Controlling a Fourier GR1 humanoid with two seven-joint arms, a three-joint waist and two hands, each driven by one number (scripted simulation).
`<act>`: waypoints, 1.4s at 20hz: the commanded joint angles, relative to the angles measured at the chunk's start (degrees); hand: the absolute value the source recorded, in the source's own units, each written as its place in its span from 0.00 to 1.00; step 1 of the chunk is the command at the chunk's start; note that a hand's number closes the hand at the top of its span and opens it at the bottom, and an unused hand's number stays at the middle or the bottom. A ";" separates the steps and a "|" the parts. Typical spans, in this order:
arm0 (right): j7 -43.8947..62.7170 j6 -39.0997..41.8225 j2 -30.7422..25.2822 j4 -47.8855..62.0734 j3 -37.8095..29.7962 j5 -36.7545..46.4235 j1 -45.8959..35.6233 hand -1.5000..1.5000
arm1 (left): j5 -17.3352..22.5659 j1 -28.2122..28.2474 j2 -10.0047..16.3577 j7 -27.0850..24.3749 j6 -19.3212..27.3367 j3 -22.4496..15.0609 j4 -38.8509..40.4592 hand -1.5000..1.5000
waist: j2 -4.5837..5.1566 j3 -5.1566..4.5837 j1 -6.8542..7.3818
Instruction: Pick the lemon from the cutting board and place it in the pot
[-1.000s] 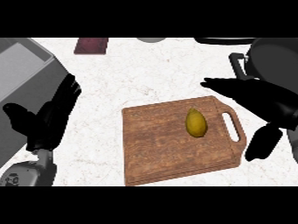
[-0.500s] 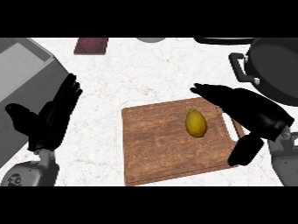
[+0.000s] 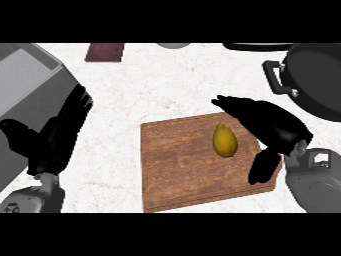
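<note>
A: Fingers point(image 3: 239, 106) of the right hand point(image 3: 272, 127) are reaching out straight, apart from the thumb, holding nothing, just right of the lemon point(image 3: 225, 140).
B: Where is the lemon lying?
A: On the board point(image 3: 180, 172), toward its far right. It is probably light, stiff and a little slippery, so I would be gripping across its middle. The pot point(image 3: 324, 82) is sitting far right. The left hand point(image 3: 55, 140) is resting open at left.

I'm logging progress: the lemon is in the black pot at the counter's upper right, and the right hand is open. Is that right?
Not quite. The head view shows the lemon lying on the wooden cutting board, not in the black pot at the counter's upper right. The right hand is open, as you say.
</note>
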 commanded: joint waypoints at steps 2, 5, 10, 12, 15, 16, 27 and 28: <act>-0.56 -3.70 3.72 4.83 2.92 7.40 0.67 0.00 | -1.60 1.31 -1.50 0.96 0.46 -1.61 -2.98 0.50 | 0.01 0.01 0.07; -3.16 -1.03 3.83 5.69 1.68 8.30 0.15 0.00 | -0.35 -1.17 -0.20 -0.85 -1.47 2.19 1.67 0.50 | 0.01 0.00 -0.13; -5.40 -2.36 4.40 9.59 4.73 14.01 -0.29 0.00 | -2.00 0.46 -1.77 2.57 -0.39 -0.72 -2.48 0.50 | -0.01 0.00 -0.05; -4.22 -3.36 6.96 16.68 4.34 15.80 -5.81 0.00 | -0.93 -1.16 -0.88 -2.57 -1.99 2.26 3.47 0.50 | 0.13 -0.01 0.15; -7.40 -1.31 4.79 17.08 2.34 16.13 -4.84 0.00 | -2.34 -5.38 -1.84 -1.29 -0.62 2.31 6.29 0.50 | 0.08 0.00 -0.20; -7.16 -5.09 6.18 18.45 5.51 19.40 -1.91 0.00 | -4.14 0.71 -4.01 -1.27 1.03 -1.21 0.29 0.50 | 0.03 0.01 0.03; -18.23 -6.01 7.93 22.12 2.23 18.70 -3.35 1.00 | -2.93 0.32 -2.57 1.22 -1.03 0.95 -0.84 0.50 | 0.04 0.03 0.27; -17.85 -8.79 9.38 20.41 4.69 20.66 -0.12 1.00 | -1.20 0.22 -1.11 0.84 -2.93 2.65 -0.76 0.50 | 0.00 0.01 0.07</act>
